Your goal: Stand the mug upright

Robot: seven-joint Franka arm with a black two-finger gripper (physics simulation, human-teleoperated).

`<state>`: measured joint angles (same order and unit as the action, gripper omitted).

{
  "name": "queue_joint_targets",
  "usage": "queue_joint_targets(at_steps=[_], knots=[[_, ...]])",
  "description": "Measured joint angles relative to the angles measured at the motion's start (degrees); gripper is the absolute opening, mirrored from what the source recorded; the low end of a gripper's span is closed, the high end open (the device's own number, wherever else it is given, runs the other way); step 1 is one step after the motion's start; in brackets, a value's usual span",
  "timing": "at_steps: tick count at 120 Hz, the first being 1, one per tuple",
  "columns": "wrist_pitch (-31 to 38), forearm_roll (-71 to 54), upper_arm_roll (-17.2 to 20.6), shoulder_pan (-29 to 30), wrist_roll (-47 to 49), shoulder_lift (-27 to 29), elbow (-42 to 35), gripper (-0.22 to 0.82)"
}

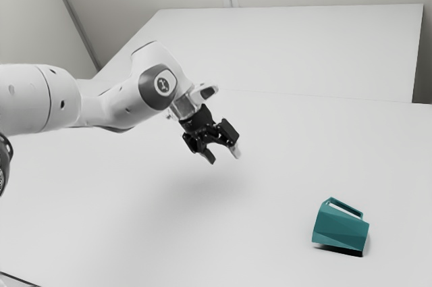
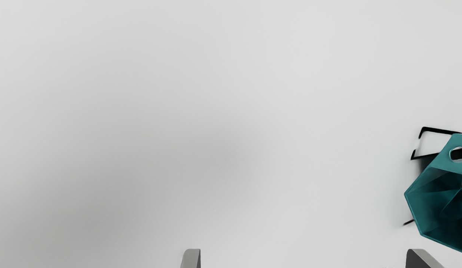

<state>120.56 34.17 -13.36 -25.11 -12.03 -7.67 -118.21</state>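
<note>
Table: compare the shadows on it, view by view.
Exterior view: soft-edged grey shade on the table below the pincer, crisp black shadow under the mug. Wrist view: diffuse grey shade on the table, sharp black shadow lines beside the mug.

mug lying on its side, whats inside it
Through the open mouth of the mug, I see its own angular teal inner walls, falling into dark shade. Part of the inside is cut off at the wrist view's edge, so I can't tell what is there.

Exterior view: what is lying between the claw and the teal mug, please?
Between the claw and the mug, the exterior view shows bare white tabletop.
</note>
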Motion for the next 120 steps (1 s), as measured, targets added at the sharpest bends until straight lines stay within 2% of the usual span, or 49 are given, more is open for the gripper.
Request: queue_joint_targets(at_steps=[54, 120], knots=[[3.62, 13.40, 0.08, -10.55, -1.39, -6.83, 0.18, 0.60], [4.42, 22.00, 0.26, -17.91, -3.69, -7.09, 0.12, 0.60]])
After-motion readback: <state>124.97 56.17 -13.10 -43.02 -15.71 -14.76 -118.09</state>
